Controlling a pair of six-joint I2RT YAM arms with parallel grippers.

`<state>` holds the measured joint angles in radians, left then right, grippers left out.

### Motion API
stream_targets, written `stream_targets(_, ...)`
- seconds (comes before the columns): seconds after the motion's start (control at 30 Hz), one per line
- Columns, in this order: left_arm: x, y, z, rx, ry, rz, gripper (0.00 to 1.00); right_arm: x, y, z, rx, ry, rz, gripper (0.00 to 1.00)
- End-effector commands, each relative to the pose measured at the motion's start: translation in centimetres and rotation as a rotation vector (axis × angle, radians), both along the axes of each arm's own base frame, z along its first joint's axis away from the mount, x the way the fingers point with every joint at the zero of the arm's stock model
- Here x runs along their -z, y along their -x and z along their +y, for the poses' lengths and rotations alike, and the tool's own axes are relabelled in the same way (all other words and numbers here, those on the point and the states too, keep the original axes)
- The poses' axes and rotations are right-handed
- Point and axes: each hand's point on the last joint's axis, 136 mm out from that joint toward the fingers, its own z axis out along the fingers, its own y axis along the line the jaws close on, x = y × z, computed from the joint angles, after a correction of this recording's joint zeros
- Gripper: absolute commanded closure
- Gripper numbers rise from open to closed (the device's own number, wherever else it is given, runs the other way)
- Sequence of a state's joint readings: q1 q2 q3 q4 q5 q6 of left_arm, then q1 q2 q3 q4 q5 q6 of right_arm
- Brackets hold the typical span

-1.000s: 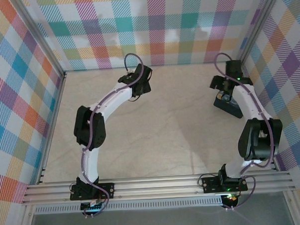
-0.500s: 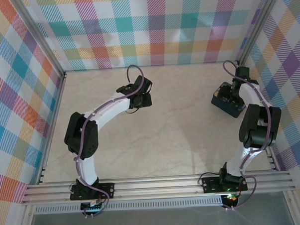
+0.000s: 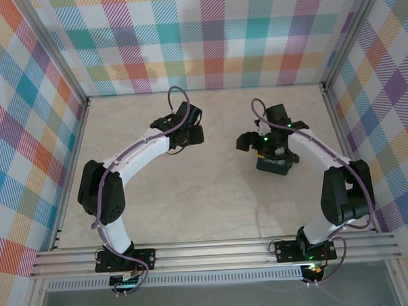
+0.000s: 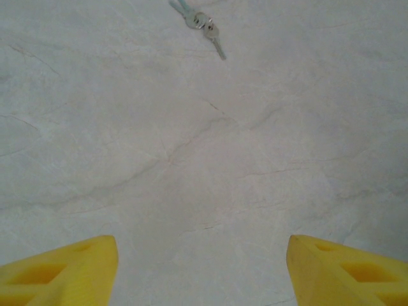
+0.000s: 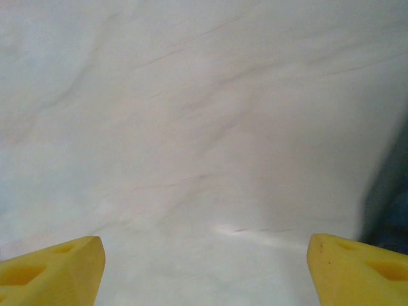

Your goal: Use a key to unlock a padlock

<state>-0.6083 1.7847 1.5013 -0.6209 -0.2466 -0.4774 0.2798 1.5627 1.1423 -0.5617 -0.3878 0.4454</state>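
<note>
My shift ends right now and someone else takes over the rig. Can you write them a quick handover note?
Left gripper: open, empty, above bare table.
Right gripper: open, empty, beside the dark blue box.
The key lies flat on the table ahead of the left gripper, on a ring.
Where the padlock is I cannot tell.
Done: dark blue box moved toward the middle with the right arm.
Left: pick up the key, locate the padlock, insert the key and turn it.
</note>
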Motion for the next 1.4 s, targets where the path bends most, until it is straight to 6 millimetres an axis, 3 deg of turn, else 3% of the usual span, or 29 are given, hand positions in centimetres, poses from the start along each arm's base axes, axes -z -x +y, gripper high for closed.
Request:
stream_targets(0.0, -0.9, 0.8, 0.0, 0.016, 0.013, -0.014, 0.3, -4.8, -0.9, 1.0, 0.03, -0.135, -0.061, 0.16)
stream_targets(0.13, -0.7, 1.3, -0.2, 0.037, 0.026, 0.005, 0.3, -5.3, -2.5, -3.3, 0.069, 0.037, -0.102, 0.14)
stream_targets(0.33, -0.9, 1.9, 0.1, 0.039, 0.029, 0.008, 0.3, -1.8, -3.5, -11.1, 0.194, 0.276, -0.063, 0.12)
stream_targets(0.43, -0.9, 2.2, 0.2, 0.042, 0.029, 0.009, 0.3, -0.5, -3.7, -13.2, 0.226, 0.31, -0.039, 0.11)
stream_targets(0.73, -0.9, 2.7, 0.0, 0.046, 0.059, 0.02, 0.3, 2.8, -2.5, -12.6, 0.215, 0.241, 0.047, 0.12)
stream_targets(1.0, -1.4, 2.9, -0.5, 0.076, 0.075, 0.023, 0.3, -0.2, 0.2, -13.8, 0.265, 0.274, 0.011, 0.11)
stream_targets(1.2, -1.9, 3.4, -1.0, 0.096, 0.087, 0.019, 0.29, 1.9, 2.6, -15.9, 0.318, 0.311, 0.101, 0.13)
stream_targets(1.3, -1.7, 3.5, -0.7, 0.092, 0.076, 0.026, 0.29, 2.9, 3.3, -15.2, 0.305, 0.278, 0.105, 0.13)
stream_targets(1.37, -1.3, 3.4, -0.8, 0.092, 0.072, 0.035, 0.28, 3.4, 3.4, -13.7, 0.269, 0.197, 0.107, 0.14)
